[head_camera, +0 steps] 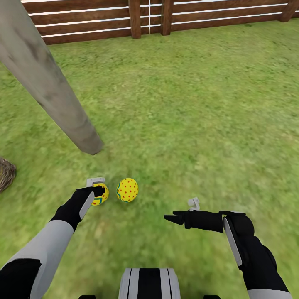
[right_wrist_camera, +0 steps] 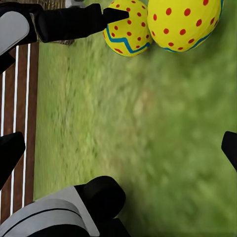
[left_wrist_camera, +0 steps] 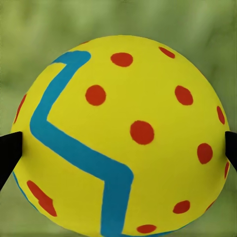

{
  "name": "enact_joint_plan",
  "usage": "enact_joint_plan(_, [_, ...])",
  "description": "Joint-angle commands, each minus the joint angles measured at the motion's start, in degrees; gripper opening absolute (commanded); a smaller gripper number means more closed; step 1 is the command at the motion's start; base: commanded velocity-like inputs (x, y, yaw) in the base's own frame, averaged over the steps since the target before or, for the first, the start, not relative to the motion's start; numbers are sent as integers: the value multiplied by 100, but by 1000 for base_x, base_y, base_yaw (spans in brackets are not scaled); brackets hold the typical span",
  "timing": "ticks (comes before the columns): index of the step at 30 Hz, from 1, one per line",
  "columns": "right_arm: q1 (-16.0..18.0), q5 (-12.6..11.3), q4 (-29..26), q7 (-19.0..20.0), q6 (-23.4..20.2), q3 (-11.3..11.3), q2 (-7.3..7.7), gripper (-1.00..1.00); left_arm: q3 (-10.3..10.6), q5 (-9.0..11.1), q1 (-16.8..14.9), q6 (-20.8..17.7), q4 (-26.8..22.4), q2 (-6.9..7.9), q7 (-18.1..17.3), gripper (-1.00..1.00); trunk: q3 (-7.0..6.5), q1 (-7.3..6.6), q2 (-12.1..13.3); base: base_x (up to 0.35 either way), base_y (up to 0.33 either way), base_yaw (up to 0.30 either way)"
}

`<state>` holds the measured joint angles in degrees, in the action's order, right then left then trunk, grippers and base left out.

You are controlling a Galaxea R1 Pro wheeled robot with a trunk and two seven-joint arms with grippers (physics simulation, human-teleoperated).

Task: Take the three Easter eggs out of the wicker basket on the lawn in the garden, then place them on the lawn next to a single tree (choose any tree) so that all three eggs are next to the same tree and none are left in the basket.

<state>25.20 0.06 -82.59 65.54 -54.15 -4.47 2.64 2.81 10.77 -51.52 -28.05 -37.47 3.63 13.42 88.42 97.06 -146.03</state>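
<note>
Two Easter eggs, yellow with red dots and blue zigzags, are on the lawn point(head_camera: 199, 104) a short way in front of the tree point(head_camera: 50, 83) and its pale trunk base. One Easter egg point(head_camera: 127, 189) lies free. The other Easter egg point(head_camera: 101, 195) sits between the black fingers of my left gripper point(head_camera: 99, 192), low at the grass. In the left wrist view this egg point(left_wrist_camera: 123, 138) spans the gap between both fingertips point(left_wrist_camera: 7, 153). My right gripper point(head_camera: 169, 218) hovers to the right of the eggs, open and empty, pointing toward them. An edge of the wicker basket point(head_camera: 6, 174) shows at the far left.
A brown slatted wooden fence point(head_camera: 166, 16) closes off the grass at the back. The leaning trunk crosses the upper left of the head view. Open grass stretches to the right and ahead. My base point(head_camera: 149, 284) shows at the bottom.
</note>
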Motion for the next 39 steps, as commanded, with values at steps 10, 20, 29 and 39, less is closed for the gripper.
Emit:
enact_joint_plan(10, [3, 3, -2, 20, -43, -10, 0, 100, 33, 104, 2, -96, 372, 6, 28, 100, -129, -15, 7, 0, 0, 0])
enact_joint_plan(20, [3, 0, -2, 20, -43, -10, 0, 100, -14, 140, 2, -343, 372, -2, 45, 100, -350, -41, 21, 0, 0, 0])
enact_joint_plan(29, [3, -6, -3, 20, -43, -10, 0, 100, -18, 145, 2, -547, 372, -2, 56, 100, -550, -64, 33, -22, 0, 0])
enact_joint_plan(39, [3, 11, 5, 11, -43, -4, -9, 100, -13, 145, 2, -651, 369, -10, 80, 100, -771, -90, 46, -307, 0, 0])
